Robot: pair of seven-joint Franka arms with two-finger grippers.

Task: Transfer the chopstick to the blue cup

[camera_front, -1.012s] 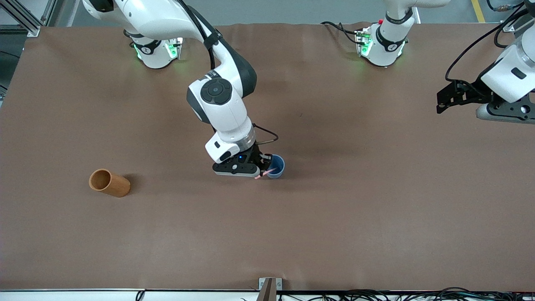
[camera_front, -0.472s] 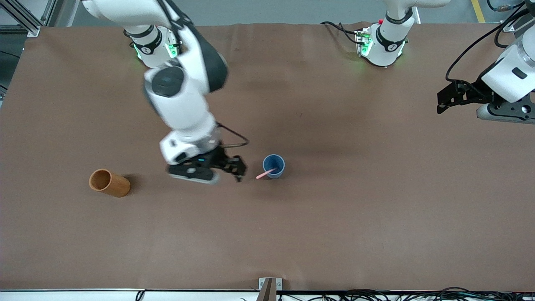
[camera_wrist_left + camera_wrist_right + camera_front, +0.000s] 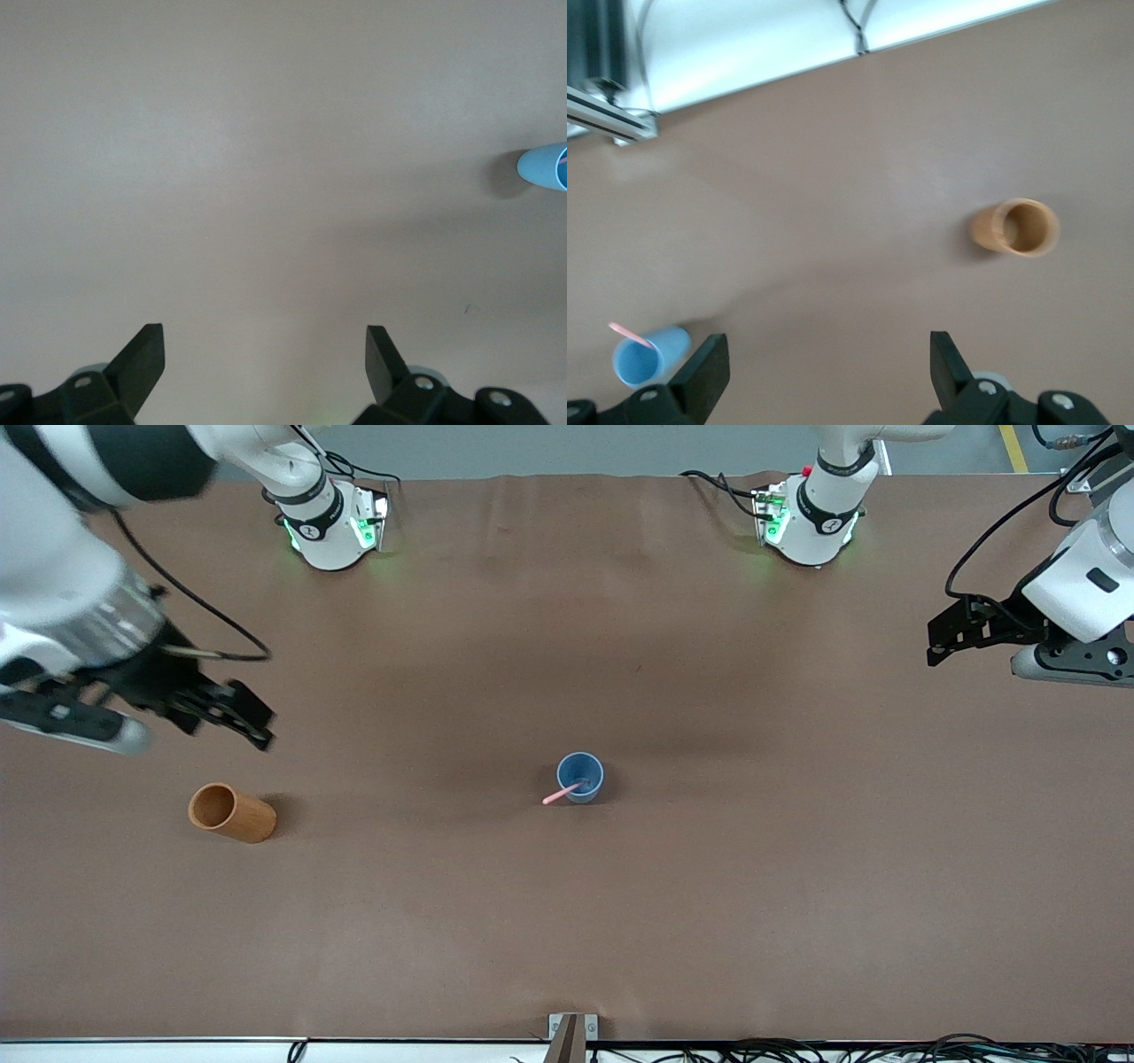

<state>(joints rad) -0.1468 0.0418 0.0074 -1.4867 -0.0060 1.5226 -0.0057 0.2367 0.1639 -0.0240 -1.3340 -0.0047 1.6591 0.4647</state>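
Note:
The blue cup (image 3: 580,777) stands near the middle of the table. The pink chopstick (image 3: 560,794) rests in it, leaning over the rim on the side nearer the front camera. The right wrist view shows the blue cup (image 3: 648,359) with the chopstick (image 3: 631,335) sticking out of it. My right gripper (image 3: 255,724) hangs open and empty in the air toward the right arm's end of the table, well away from the cup. My left gripper (image 3: 932,642) waits open and empty at the left arm's end. The left wrist view catches only an edge of the blue cup (image 3: 545,166).
A taller orange-brown wooden cup (image 3: 232,813) sits toward the right arm's end of the table, nearer the front camera than the right gripper; it also shows as the wooden cup (image 3: 1017,228) in the right wrist view. A brown mat (image 3: 709,886) covers the table.
The right gripper let go of the chopstick, which stays in the blue cup. The gripper then drew away and up toward the right arm's end of the table. The left arm has not moved.

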